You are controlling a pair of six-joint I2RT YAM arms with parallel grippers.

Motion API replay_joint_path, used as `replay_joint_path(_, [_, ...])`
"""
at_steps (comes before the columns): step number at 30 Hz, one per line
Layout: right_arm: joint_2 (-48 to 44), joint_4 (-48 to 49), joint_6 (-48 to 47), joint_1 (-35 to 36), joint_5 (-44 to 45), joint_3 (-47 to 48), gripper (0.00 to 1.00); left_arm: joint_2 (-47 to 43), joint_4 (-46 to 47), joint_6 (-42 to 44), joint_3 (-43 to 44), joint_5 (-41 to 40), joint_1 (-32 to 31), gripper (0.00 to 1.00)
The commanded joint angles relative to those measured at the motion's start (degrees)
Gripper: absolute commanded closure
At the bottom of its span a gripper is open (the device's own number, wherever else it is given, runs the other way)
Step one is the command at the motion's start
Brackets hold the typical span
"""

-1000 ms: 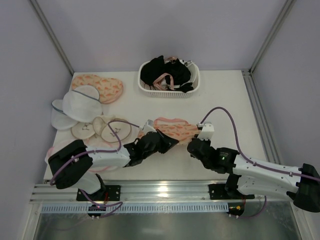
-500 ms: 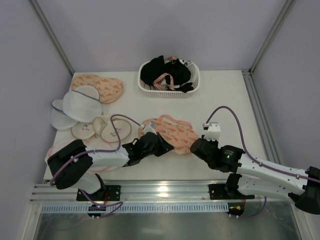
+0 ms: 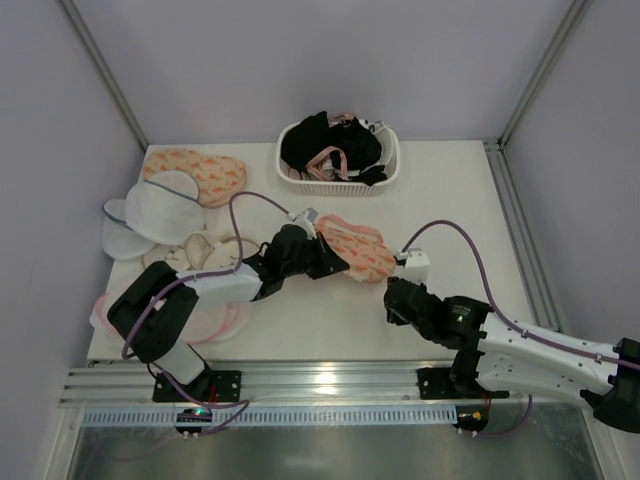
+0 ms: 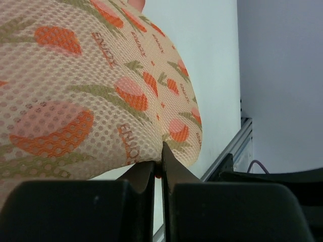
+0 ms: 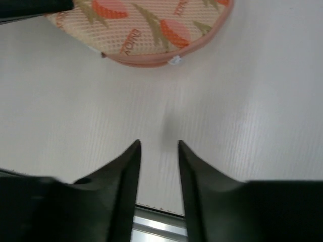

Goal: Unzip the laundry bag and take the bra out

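The laundry bag is peach with orange-pink print and a pink zip rim, and lies mid-table. My left gripper is shut on its left edge. In the left wrist view the fingertips pinch the mesh bag at its rim. My right gripper is open and empty, a little way off the bag's near right end. In the right wrist view it hovers over bare table, with the bag and its small zip pull ahead. The bra is hidden.
A second peach bag lies at the back left, beside white mesh bags and cream round bags. A white basket with black garments stands at the back. Pale pink fabric lies under my left arm.
My left gripper has carried the bag's edge toward the back of the table, turning the bag. My right gripper has drawn away from the bag's right end.
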Motion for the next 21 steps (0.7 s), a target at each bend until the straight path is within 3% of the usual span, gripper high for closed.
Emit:
replay_joint_path(1, [-2.30,11.20,-5.55,0.01,-6.24,-3.60,0.50,1.19,2.40,0.90,1.99,5.40,-0.13,1.00])
replay_joint_path(3, [-1.69,12.28,-5.29,0.01,-4.06,-4.92,0.30,1.02,2.58,0.45,1.56,6.81,-0.13,1.00])
replay_joint_path(4, [-1.34,12.37,-4.42,0.01,-2.65,-5.18,0.25,0.67,2.49,0.28,1.38,7.42,-0.13,1.00])
replay_joint_path(8, [1.03,14.56,-3.97,0.01,1.84,-6.06,0.19,-1.52,-0.23,1.50,0.24,8.22,-0.13,1.00])
replay_joint_path(16, [8.32,25.72,-6.17,-0.34,0.44,-8.70,0.21,-5.57,-0.76,0.98,-2.57,12.69,0.39,1.00])
replay_joint_path(20, [11.40,28.01,-6.52,-1.31,-0.26,-8.79,0.32,-6.80,0.47,0.36,-3.37,13.32,0.39,1.00])
replay_joint_path(21, [11.76,28.28,-6.43,-1.49,-0.17,-8.96,0.40,-7.15,0.30,0.36,-3.54,13.49,0.48,1.00])
